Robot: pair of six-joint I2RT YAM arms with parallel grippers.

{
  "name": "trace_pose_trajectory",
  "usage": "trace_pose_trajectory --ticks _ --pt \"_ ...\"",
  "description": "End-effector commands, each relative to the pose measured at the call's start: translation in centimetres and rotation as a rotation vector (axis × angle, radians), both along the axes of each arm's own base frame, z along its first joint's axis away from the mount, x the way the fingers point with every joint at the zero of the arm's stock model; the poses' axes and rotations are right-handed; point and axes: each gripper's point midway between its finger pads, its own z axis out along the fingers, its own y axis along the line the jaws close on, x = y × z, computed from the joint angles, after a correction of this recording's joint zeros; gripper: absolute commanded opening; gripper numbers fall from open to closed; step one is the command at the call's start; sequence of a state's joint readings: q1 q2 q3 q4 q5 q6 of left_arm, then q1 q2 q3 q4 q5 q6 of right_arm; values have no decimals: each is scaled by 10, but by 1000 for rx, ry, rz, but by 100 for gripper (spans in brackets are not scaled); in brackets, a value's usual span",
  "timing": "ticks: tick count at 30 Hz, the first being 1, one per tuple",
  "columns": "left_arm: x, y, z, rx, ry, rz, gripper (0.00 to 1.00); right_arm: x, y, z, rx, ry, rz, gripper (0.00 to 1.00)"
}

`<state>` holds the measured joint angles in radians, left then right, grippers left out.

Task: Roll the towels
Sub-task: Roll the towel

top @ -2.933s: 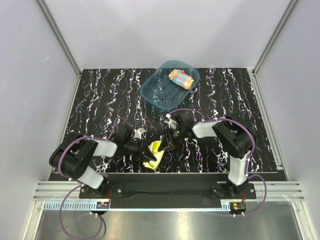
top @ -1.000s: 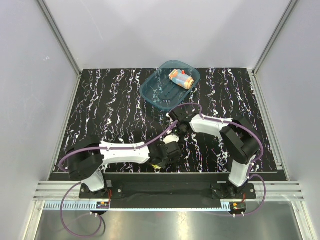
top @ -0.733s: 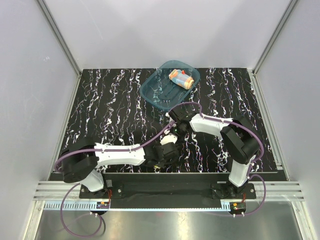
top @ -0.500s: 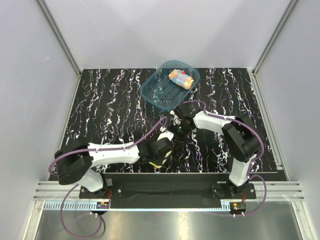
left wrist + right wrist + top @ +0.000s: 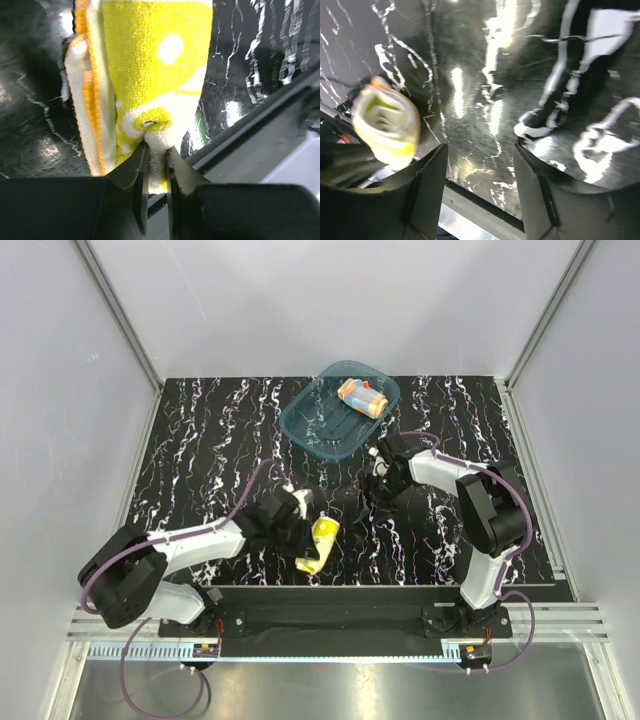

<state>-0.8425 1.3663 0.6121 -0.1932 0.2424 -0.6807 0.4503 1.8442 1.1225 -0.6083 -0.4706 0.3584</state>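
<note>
A: Left gripper (image 5: 153, 152), what is it doing?

B: Pinching the yellow towel (image 5: 150, 75). The two fingertips are pressed together on a fold at the near end of the cloth. Pale green-white shapes show on the face. An orange stitched edge runs down one side.

A: Where does that towel sit?

B: Near the front edge of the table (image 5: 200, 440), roughly midway between the two arm bases, just right of the left arm's wrist. From the right wrist its end looks coiled, layers wound inside one another. I cannot tell whether it rests on the surface or hangs a little above it.

A: Right gripper (image 5: 479, 150)?

B: Spread wide. Its fingers (image 5: 427, 185) stand apart with only the black marbled tabletop between them, and nothing is held. From overhead it sits right of the yellow towel and farther back, between that towel and the teal tub (image 5: 310, 420). It touches neither.

A: The other cloth?

B: The dotted towel (image 5: 362, 397) is light blue and yellow with orange spots, and it is rolled into a short cylinder. It lies inside the tub, in the far right corner. The tub stands at the back of the table, centre-right, well apart from the left gripper.

A: Any contact between the arms?

B: None seen. The left arm reaches in low from its base, and the right arm folds back over the table's right half.
</note>
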Motion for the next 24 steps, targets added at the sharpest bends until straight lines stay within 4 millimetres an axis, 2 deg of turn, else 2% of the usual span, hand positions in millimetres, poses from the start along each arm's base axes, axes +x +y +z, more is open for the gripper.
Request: trace_pose_trajectory --ticks 1,2,4,6,7,8,9,10,11,12,13,15,17,20,24 --pt "-13 10 -4 -107 136 36 7 14 -3 25 14 -84 14 63" --pt "-4 14 -2 -138 143 78 7 14 -3 27 17 -89 14 63" --pt "-10 23 -9 -156 207 98 7 11 1 33 60 -97 18 64" --pt "-5 32 -17 -165 252 147 7 2 7 35 113 -86 20 68" --pt "-9 35 -21 -171 287 150 7 4 16 47 189 -118 34 69" --pt "-7 44 -30 -154 321 184 7 1 20 50 226 -124 41 69" --pt "-7 47 -32 -156 337 190 7 -7 21 48 254 -103 29 70" --pt "-9 49 -35 -163 362 194 7 -4 31 60 323 -146 45 72" --pt "-6 53 -38 -173 372 213 7 -7 35 62 352 -146 39 73" --pt "-8 54 -41 -177 394 217 7 -16 38 59 368 -136 51 73" --pt "-9 54 -40 -190 410 219 7 -13 45 64 405 -173 61 73" --pt "-6 56 -41 -200 426 238 7 -21 52 58 429 -157 51 74" --pt "-3 57 -40 -208 430 251 7 -22 67 55 468 -174 52 74" --pt "-4 59 -41 -224 453 263 7 -26 87 42 509 -181 46 73" --pt "-6 61 -42 -233 479 281 7 -32 105 25 539 -171 46 68"
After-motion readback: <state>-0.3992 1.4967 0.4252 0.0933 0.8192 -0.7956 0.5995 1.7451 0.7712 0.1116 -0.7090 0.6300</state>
